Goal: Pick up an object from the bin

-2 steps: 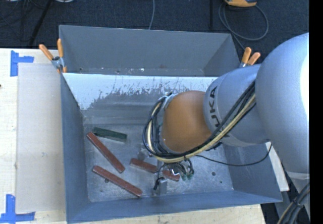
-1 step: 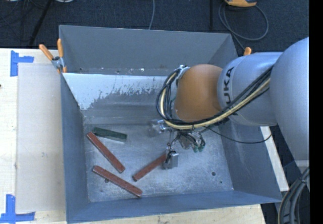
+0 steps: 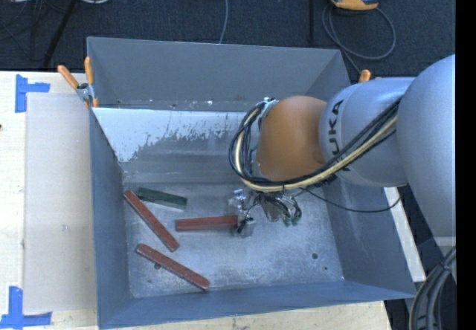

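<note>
My gripper (image 3: 243, 223) is low over the bin floor, near its middle, under the arm's orange dome. It sits right at the right end of a flat reddish-brown stick (image 3: 204, 224) that lies level and points left. The gripper's metal parts hide that end of the stick, so any grasp on it is hidden. A dark green stick (image 3: 161, 197) lies a little up and to the left of the brown one.
Two more reddish-brown sticks lie on the bin's left half: one slanted (image 3: 151, 221) under the green stick, one (image 3: 172, 267) near the front wall. The arm and its cables cover the bin's right rear part.
</note>
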Controlling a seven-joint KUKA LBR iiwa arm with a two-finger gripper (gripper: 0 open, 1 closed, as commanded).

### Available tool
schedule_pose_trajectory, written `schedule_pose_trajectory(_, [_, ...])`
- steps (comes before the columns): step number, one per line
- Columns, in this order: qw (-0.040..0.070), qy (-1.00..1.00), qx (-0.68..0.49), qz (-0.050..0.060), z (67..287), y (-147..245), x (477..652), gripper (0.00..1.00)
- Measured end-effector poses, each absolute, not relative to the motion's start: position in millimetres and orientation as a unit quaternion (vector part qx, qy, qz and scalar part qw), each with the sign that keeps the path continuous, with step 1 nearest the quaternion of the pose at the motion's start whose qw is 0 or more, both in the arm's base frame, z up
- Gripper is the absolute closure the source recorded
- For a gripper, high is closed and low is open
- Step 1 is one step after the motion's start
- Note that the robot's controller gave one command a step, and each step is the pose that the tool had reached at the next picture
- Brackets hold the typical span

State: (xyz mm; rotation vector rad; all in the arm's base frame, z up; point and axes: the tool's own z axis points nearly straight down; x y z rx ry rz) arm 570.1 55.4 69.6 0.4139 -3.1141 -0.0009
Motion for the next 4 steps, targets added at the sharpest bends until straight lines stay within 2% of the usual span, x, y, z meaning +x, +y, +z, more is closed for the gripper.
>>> schedule_pose_trajectory(1, [0.0, -0.991, 0.131, 0.0, 70, 55, 570.1, 0.0])
schedule_pose_trajectory(2, [0.0, -0.991, 0.131, 0.0, 70, 55, 570.2, 1.0])
schedule_pose_trajectory(3, [0.0, -0.949, 0.315, 0.001, 70, -1, 578.1, 1.0])
schedule_pose_trajectory(4, [-0.004, -0.92, 0.392, 0.002, 209, -32, 571.1, 1.0])
